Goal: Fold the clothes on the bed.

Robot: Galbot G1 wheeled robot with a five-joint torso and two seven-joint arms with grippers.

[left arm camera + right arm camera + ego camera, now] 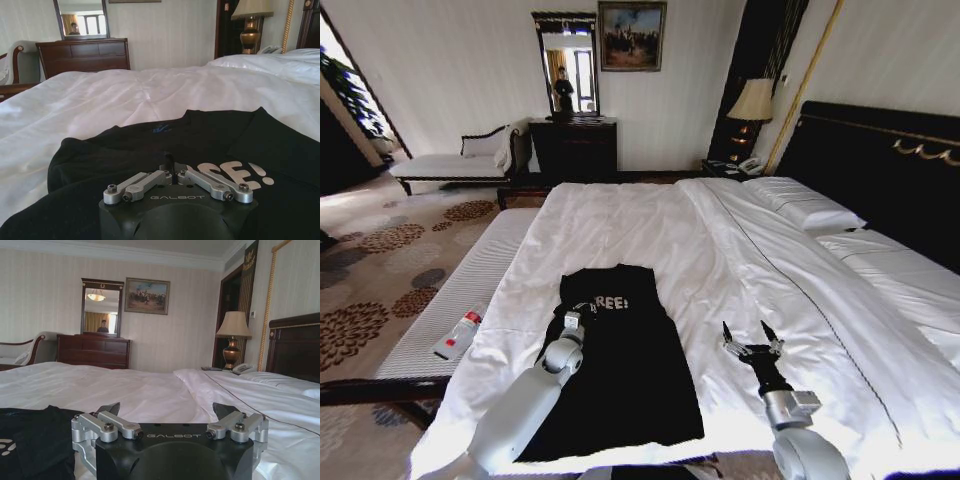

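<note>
One black T-shirt (620,370) lies flat on the bed (720,250), partly folded. The left gripper (567,316) rests on it just beside the white letters "REE!", fingers pinched together on a fold of the fabric. The right gripper (752,338) hovers over bare duvet beside the shirt, spread wide, holding nothing. Both wrists read "GALBOT".

The very large bed (650,215) with a white duvet and tall dark headboard carries a black short-sleeved cotton T-shirt (620,375) with white lettering, lying flat toward the bed's near edge. White pillows (807,205) rest against the headboard, well apart from the T-shirt.
</note>
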